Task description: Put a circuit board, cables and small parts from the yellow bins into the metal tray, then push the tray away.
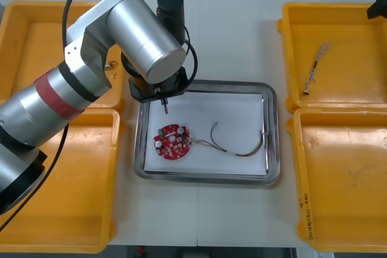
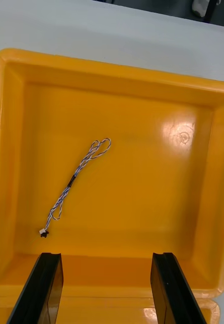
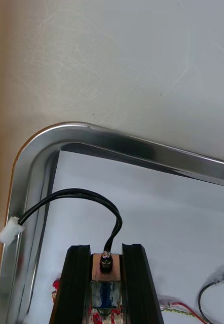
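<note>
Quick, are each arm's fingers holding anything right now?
Left gripper: shut on small metal block with black wires, above tray corner.
Right gripper: open, above bin.

A robotics lab or electronics workstation: a plain light bench [image 1: 236, 22] carries yellow bins [image 1: 351, 22] left and right, with a metal tray [image 1: 272, 143] between them holding a red circuit board [image 1: 173, 141] and loose cables [image 1: 242, 151].

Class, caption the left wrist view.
Left fingers grip a small metal block with black wires over a corner of the metal tray.
</note>
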`<action>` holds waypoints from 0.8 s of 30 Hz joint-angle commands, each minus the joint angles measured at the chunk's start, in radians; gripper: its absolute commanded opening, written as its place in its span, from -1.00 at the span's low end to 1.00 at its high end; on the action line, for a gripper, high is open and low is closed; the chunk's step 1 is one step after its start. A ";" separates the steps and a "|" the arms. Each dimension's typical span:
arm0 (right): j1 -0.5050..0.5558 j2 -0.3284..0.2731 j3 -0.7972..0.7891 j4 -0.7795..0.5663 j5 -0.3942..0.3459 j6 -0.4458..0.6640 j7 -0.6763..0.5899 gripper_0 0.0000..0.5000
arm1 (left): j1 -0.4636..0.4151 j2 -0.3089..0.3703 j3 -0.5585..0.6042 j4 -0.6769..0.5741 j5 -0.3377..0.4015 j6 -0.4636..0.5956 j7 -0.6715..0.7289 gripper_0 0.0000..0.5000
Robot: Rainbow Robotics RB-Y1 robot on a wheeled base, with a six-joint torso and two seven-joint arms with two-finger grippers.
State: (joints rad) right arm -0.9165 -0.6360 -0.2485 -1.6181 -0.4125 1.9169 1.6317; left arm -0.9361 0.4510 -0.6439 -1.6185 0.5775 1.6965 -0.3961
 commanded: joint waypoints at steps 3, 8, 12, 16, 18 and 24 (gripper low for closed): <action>-0.050 0.058 -0.081 0.029 0.035 0.003 -0.067 1.00 | -0.006 -0.026 -0.016 0.002 -0.034 -0.061 0.028 -0.99; -0.050 0.096 -0.104 0.050 0.054 0.003 -0.081 1.00 | 0.003 -0.025 -0.042 0.009 -0.051 -0.077 0.029 -1.00; -0.051 0.108 -0.094 0.061 0.060 0.003 -0.089 1.00 | 0.016 -0.025 -0.043 0.022 -0.053 -0.087 0.028 -1.00; -0.051 0.116 -0.083 0.095 0.063 0.003 -0.096 1.00 | 0.030 -0.023 -0.043 0.034 -0.054 -0.109 0.025 -0.99; -0.054 0.116 -0.077 0.112 0.066 0.003 -0.101 1.00 | 0.033 -0.025 -0.043 0.042 -0.054 -0.115 0.025 -0.99; -0.097 0.116 -0.069 0.188 0.083 0.003 -0.115 1.00 | 0.036 -0.025 -0.045 0.063 -0.053 -0.129 0.020 -0.99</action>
State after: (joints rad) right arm -0.9300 -0.5241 -0.3298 -1.4630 -0.3454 1.9169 1.5641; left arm -0.9107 0.4489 -0.6776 -1.5571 0.5350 1.5839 -0.3959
